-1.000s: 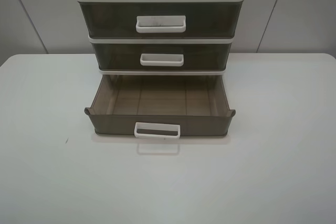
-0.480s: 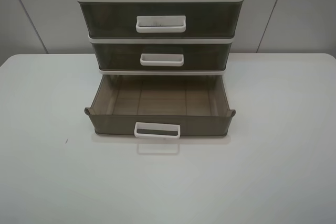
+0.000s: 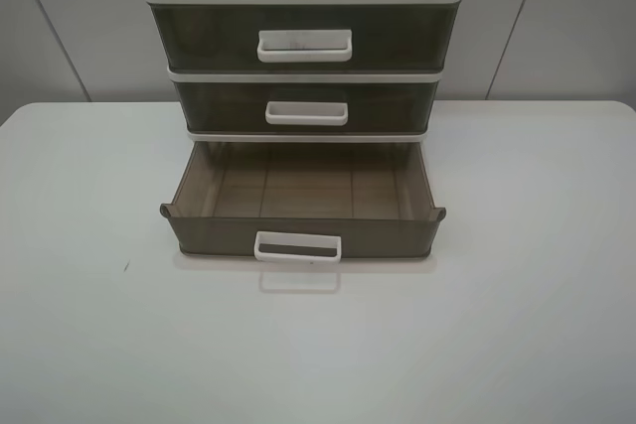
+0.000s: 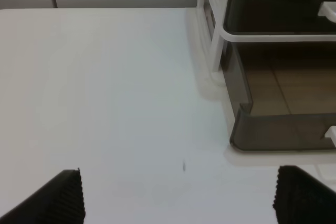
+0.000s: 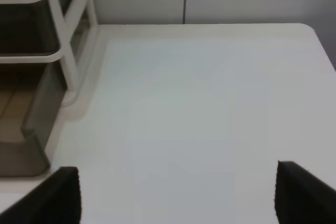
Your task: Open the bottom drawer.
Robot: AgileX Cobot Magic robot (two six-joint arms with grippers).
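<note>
— Where do we stand with the bottom drawer [image 3: 301, 213]?

— We see it pulled well out of the three-drawer cabinet [image 3: 302, 47], ribbed floor bare, white loop handle [image 3: 298, 247] facing us over the white table [image 3: 517, 325]. Nothing has shifted in the last second; the drawer sits exactly as before.

— And our grippers?

— Absent from the high view. Each wrist camera shows its own left gripper [image 4: 178, 195] and right gripper [image 5: 177, 192] spread wide, holding nothing, well apart from the drawer.

— Meaning?

— We judge the opening done, arms retired.
</note>
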